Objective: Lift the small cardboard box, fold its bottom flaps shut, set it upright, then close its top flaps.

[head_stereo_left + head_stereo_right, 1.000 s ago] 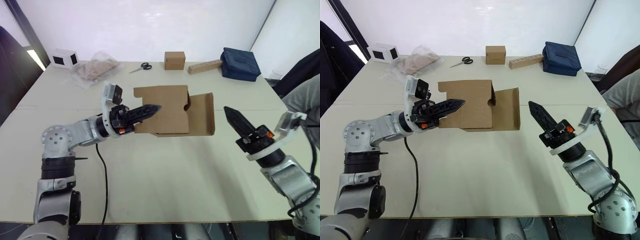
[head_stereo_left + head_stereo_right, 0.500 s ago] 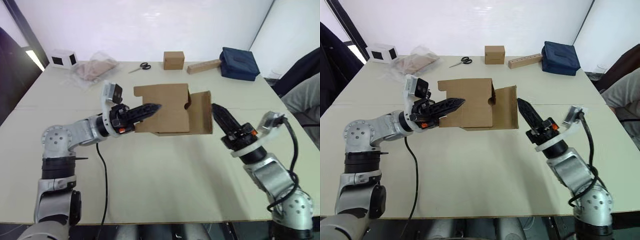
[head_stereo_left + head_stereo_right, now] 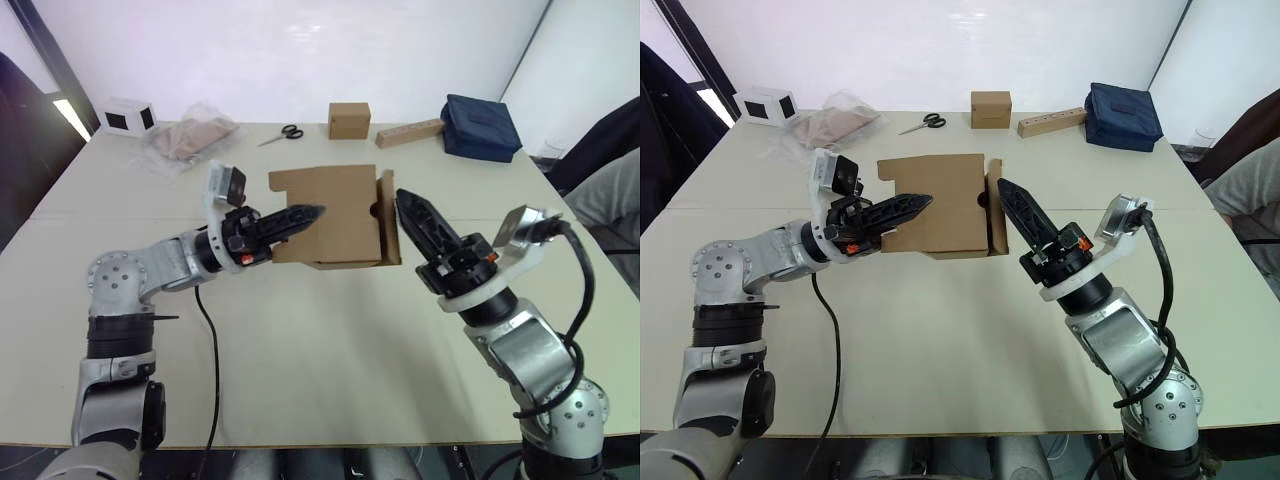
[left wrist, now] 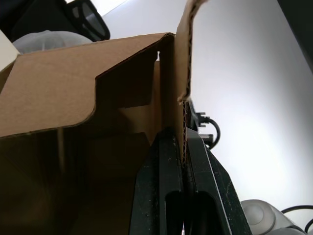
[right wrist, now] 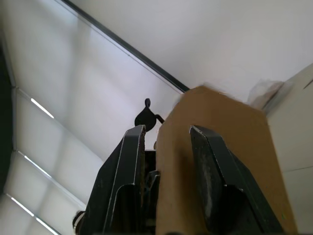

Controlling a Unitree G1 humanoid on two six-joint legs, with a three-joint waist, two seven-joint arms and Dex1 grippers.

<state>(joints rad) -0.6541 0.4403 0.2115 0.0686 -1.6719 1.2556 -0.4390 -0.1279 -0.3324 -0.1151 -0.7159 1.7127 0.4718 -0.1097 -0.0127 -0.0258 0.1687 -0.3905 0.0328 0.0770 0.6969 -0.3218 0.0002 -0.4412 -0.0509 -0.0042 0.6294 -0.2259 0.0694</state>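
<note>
Silver-grey jointed arms trail black cables, each ending in a black claw [image 3: 300, 216] behind an orange tab.

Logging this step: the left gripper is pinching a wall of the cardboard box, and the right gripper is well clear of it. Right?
Not quite. The left gripper does pinch the cardboard box, but the right gripper is at its side flap, which its fingers press from outside, as the right wrist view shows.

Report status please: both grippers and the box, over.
Left gripper shut on a wall of the small cardboard box, holding it. Right gripper open, fingers against the outside of a side flap, pushing it inward. Nothing in the way.
</note>
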